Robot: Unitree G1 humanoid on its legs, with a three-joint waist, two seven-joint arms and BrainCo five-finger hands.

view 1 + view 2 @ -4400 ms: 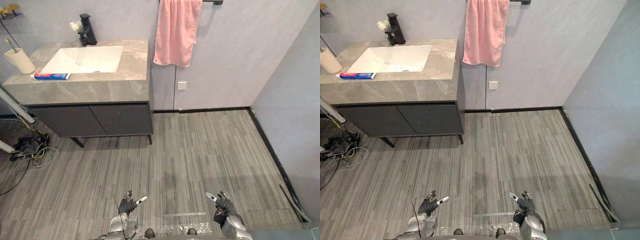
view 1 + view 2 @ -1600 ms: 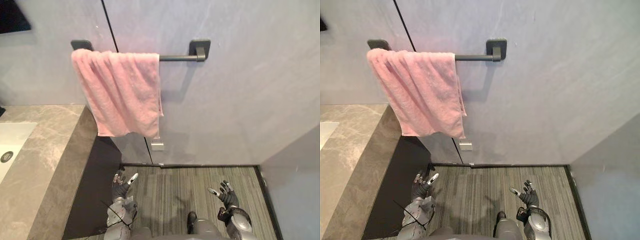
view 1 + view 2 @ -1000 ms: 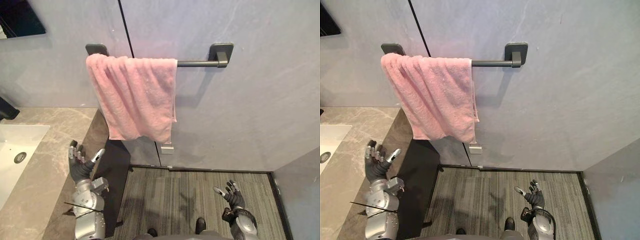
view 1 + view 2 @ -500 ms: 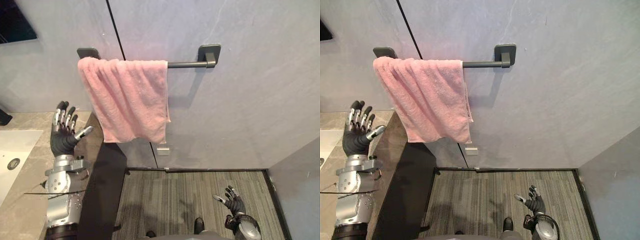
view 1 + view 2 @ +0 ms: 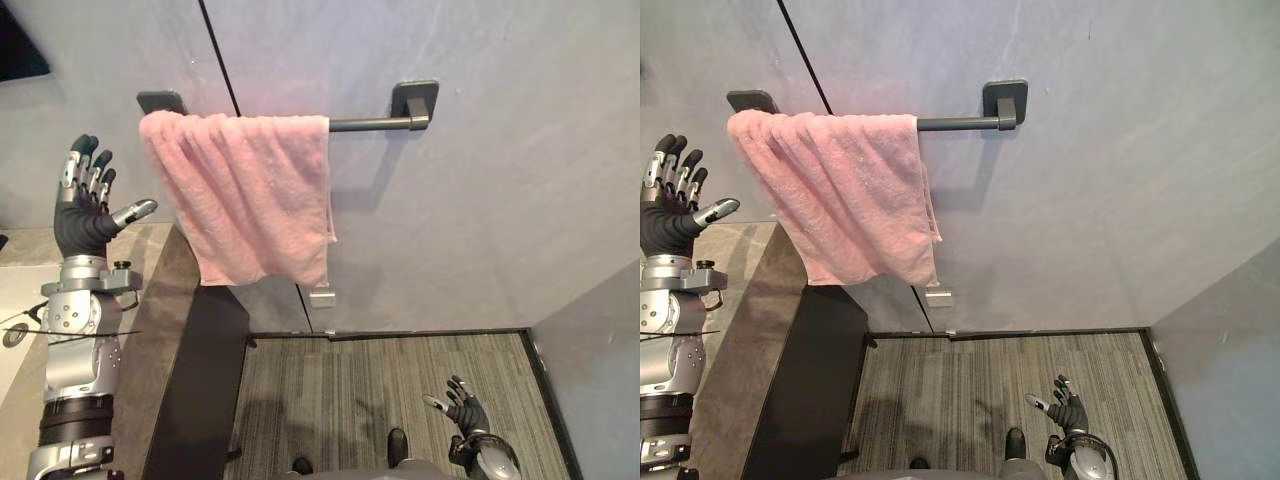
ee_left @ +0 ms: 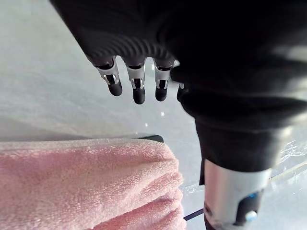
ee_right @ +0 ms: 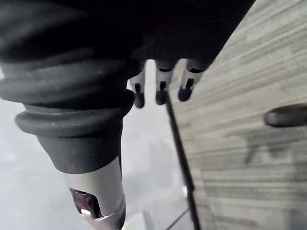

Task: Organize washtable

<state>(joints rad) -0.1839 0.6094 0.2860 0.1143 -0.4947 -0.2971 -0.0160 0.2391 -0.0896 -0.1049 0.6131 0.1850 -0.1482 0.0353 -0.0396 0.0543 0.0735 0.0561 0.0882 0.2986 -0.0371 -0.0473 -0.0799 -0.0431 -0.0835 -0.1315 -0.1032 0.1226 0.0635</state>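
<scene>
The left hand [image 5: 82, 222] is raised beside the pink towel [image 5: 240, 200], fingers straight and spread, thumb out toward the cloth, holding nothing and just short of touching it. The towel hangs folded over a slim dark metal bar [image 5: 368, 124] fixed to the smooth grey wall by 2 square brackets. From the head it looks like a soft, rumpled sheet; the left wrist view adds its looped terry pile and rounded folded edge (very close below the fingertips). The grey marbled stone counter [image 5: 150, 325] lies under the left arm, above a dark cabinet front. The right hand [image 5: 465, 408] hangs low, open and empty; its wrist view adds the floor's [image 7: 249, 96] striped grey planks.
</scene>
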